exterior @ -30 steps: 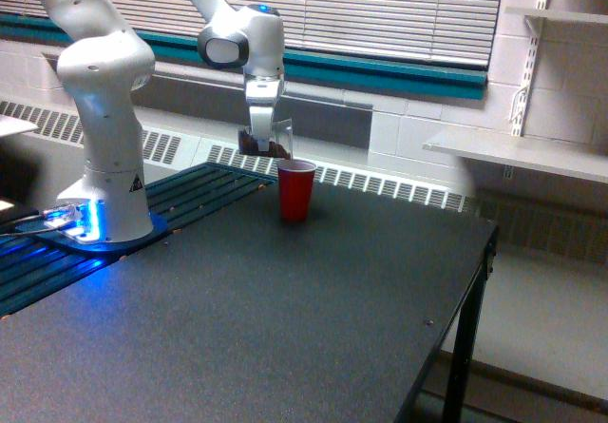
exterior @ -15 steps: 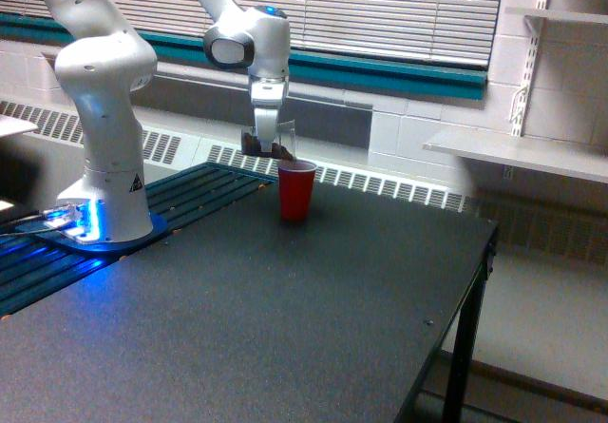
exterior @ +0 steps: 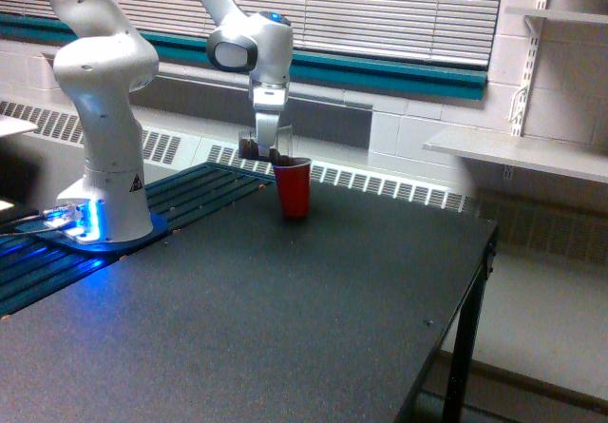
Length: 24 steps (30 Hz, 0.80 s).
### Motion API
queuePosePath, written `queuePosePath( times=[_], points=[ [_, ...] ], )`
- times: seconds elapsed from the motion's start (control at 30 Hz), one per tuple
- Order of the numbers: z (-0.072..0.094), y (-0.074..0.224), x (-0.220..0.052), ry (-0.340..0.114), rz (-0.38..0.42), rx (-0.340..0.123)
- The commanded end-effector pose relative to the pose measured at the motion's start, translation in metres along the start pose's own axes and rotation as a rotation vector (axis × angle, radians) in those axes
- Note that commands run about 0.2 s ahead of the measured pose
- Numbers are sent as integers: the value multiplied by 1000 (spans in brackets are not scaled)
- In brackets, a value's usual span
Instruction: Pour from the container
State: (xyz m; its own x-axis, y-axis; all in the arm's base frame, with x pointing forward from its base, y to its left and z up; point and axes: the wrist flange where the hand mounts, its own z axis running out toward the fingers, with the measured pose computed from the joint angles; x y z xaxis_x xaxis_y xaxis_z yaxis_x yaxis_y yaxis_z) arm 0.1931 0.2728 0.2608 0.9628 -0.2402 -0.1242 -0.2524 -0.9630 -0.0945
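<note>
Exterior view shows a white Franka arm whose base stands at the left of the frame, on a blue-lit mount at the left edge of a dark table. The arm reaches up out of the top of the frame and comes back down to its wrist in the upper middle. Below the wrist, the gripper points downward, and its fingers pinch the clear container, a small see-through cup with brown granular material showing through its walls. How the fingers lie on the cup wall is too small to make out, but the cup hangs from them clear of the table.

The container sits just above and to the left of the red plastic cup, tilted so that its mouth leans toward the red cup's rim. The brown material reaches the red cup's near lip; whether the two cups touch cannot be told at this size. The red cup stands upright on the table, in the upper middle of the frame, near the table's far edge.

Behind the table a wall radiator grille runs across the frame beneath a teal sill and window blinds. A wall shelf juts out at the right.
</note>
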Motion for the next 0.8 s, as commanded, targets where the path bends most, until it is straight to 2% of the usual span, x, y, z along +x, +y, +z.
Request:
queuePosePath(
  times=[0.03,0.37,0.8],
  points=[
    [0,-2,4,0,-17,-3],
    [-3,1,13,21,1,1],
    [-6,-2,15,15,-25,-10]
  ],
)
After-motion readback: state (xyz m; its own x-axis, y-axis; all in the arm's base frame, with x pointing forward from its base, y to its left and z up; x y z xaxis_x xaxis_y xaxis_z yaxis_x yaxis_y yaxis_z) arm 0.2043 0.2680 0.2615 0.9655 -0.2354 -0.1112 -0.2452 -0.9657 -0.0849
